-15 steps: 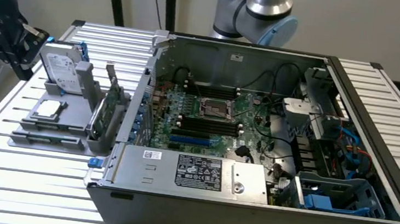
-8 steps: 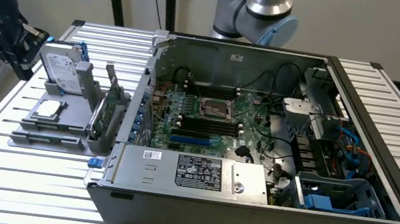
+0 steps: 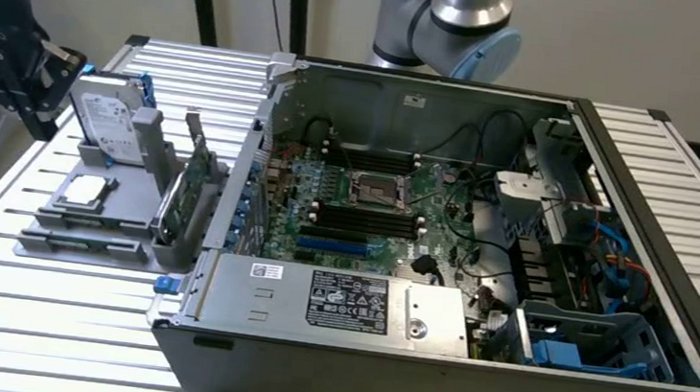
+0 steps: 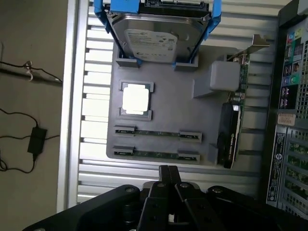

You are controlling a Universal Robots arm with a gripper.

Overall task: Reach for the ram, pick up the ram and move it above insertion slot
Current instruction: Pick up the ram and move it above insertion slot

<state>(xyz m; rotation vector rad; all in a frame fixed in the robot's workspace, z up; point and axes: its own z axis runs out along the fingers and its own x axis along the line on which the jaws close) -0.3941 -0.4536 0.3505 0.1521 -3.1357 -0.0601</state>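
The gripper (image 4: pixel 168 169) sits closest to the wrist camera. Its two dark fingers are pressed together at the tips and pinch nothing. It hangs over the slatted table (image 4: pixel 96 168), just off the edge of the grey tray (image 4: pixel 173 106).

The ram (image 4: pixel 156 154) stands on its long edge in the tray slot nearest that edge, with each end seated in a grey clip (image 4: pixel 124 152). A second stick (image 4: pixel 158 133) lies parallel just behind it. The nearer stick is the closest thing to the fingertips, but it is apart from them and lower down, not touching.

Farther along the tray are a hard drive (image 4: pixel 161 36) in a blue bracket and an expansion card (image 4: pixel 231 134) standing on edge. In the exterior view the tray is at the left of the open computer case (image 3: pixel 447 263).

The ram looks light, stiff and thin, and probably fragile at its chips and contact edge, though such detail is hard to make out here. The bare middle span between the clips seems the best place to hold it. The fingers would pinch the two flat faces there, which would call for them to be parted first.
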